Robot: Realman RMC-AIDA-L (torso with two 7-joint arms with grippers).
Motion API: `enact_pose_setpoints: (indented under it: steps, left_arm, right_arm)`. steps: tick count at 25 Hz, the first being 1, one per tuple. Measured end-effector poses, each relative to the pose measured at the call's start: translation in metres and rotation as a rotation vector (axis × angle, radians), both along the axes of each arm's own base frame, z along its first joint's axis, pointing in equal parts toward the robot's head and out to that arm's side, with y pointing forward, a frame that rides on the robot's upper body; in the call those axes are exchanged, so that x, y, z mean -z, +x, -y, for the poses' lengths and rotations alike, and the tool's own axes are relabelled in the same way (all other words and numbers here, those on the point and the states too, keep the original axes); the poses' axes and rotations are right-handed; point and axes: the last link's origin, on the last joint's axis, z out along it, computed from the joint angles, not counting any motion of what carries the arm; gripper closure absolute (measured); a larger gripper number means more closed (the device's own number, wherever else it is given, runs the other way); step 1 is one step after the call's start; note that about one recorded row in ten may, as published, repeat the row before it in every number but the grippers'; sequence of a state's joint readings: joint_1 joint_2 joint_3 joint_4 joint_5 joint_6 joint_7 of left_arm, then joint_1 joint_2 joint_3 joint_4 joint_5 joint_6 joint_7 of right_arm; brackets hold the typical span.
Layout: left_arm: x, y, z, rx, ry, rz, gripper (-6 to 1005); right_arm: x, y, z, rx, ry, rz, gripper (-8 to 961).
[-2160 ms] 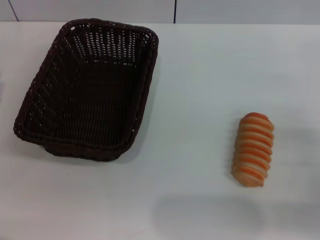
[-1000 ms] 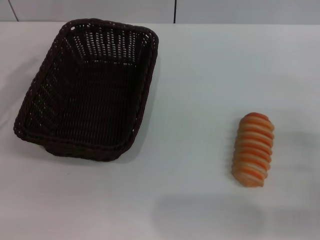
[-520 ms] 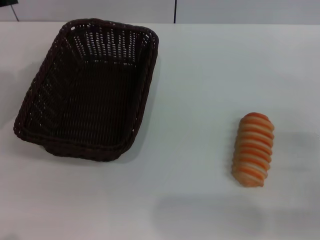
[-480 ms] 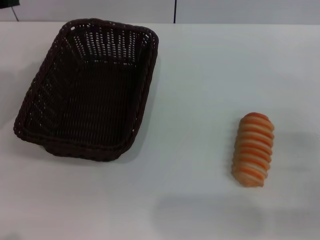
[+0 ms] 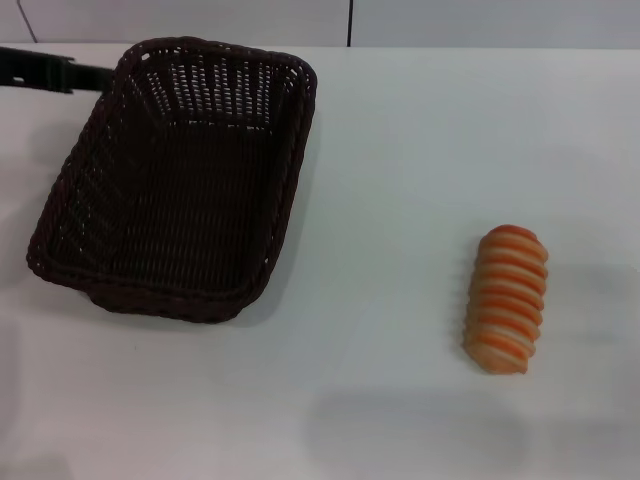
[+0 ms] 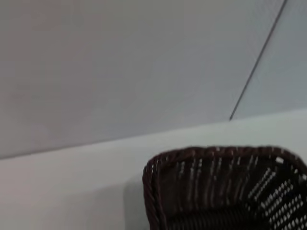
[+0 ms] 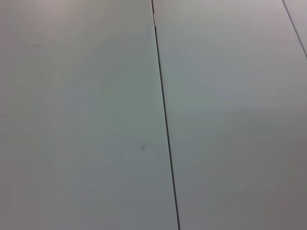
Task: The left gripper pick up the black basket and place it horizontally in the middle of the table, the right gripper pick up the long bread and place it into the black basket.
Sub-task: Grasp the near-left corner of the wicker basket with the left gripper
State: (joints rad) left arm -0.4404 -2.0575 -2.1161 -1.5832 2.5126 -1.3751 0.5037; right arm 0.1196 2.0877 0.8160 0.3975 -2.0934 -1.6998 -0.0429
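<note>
Head view: black basket [image 5: 180, 180] seen on left of white bench [image 5: 400, 150], lengthwise, empty. Long bread [image 5: 506, 298] laid on right, well apart from basket. Left claw [image 5: 40, 72] seen as dark bar at far left, near basket's far corner; fingers apart or together cannot be told.

Left wrist view: basket end [image 6: 225, 189] and bench edge [image 6: 72, 191] shown.

Right wrist view: only grey wall [image 7: 96, 120] shown; right claw not seen.

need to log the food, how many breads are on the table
1. The bread lies on the right side of the table, apart from the empty basket on the left.
</note>
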Motion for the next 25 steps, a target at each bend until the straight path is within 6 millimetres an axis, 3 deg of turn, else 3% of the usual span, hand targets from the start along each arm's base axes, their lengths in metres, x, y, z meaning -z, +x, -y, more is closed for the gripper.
enact_pose_setpoints:
  steps: [25]
  left_arm:
    - [0.031,-0.031,-0.003,-0.130,-0.085,-0.074,441]
  right_arm:
    - [-0.001,-0.001,-0.002,-0.006,0.001,0.000,182]
